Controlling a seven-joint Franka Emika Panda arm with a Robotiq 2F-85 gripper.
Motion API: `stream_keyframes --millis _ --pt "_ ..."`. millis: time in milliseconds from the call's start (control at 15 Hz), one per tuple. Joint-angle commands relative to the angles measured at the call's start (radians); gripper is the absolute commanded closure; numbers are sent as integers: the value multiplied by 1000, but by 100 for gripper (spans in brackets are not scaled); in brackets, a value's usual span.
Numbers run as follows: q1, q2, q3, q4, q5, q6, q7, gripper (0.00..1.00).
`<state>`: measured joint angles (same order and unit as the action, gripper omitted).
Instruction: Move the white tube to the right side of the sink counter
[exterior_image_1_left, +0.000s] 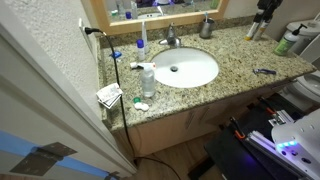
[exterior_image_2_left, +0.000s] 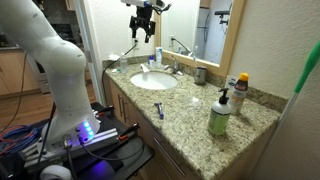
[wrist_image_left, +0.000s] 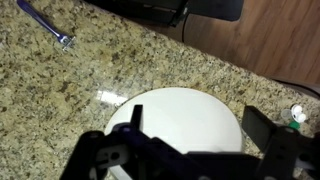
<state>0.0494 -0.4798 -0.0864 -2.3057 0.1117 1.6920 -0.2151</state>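
Observation:
The sink counter (exterior_image_1_left: 235, 75) is speckled tan granite with an oval white basin (exterior_image_1_left: 186, 68) and a metal tap (exterior_image_1_left: 170, 38). A small white contact lens case with a green cap (exterior_image_1_left: 140, 105) lies near the counter's front edge, left of the basin and just below the clear bottle (exterior_image_1_left: 148, 80). It also shows at the right edge of the wrist view (wrist_image_left: 297, 113). My gripper (exterior_image_2_left: 143, 18) hangs high above the basin, far from the case. In the wrist view the gripper (wrist_image_left: 200, 118) is open and empty, with the basin (wrist_image_left: 185, 110) under it.
A taller white tube with a blue end (exterior_image_1_left: 143, 38) stands by the mirror. A blue razor (exterior_image_1_left: 263, 71) lies right of the basin and shows in the wrist view (wrist_image_left: 45, 25). A green soap bottle (exterior_image_2_left: 220, 113), a metal cup (exterior_image_1_left: 206, 27) and a white packet (exterior_image_1_left: 109, 95) stand around.

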Motion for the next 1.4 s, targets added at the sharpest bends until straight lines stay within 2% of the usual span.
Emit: stream_keyframes --millis 0,200,333,733,933,1000,1267,1333 --pt "-11 1 13 2 3 -3 2 0" --pt "-22 1 -2 2 2 -3 -3 0" --pt "-2 35 29 -6 -5 16 7 0" --pt "119 168 129 82 186 28 -15 0" --pt "144 176 163 114 251 44 -12 0" --pt "132 158 169 80 222 39 7 0" --pt "139 164 174 107 235 39 7 0" --pt "137 168 182 103 208 38 12 0"
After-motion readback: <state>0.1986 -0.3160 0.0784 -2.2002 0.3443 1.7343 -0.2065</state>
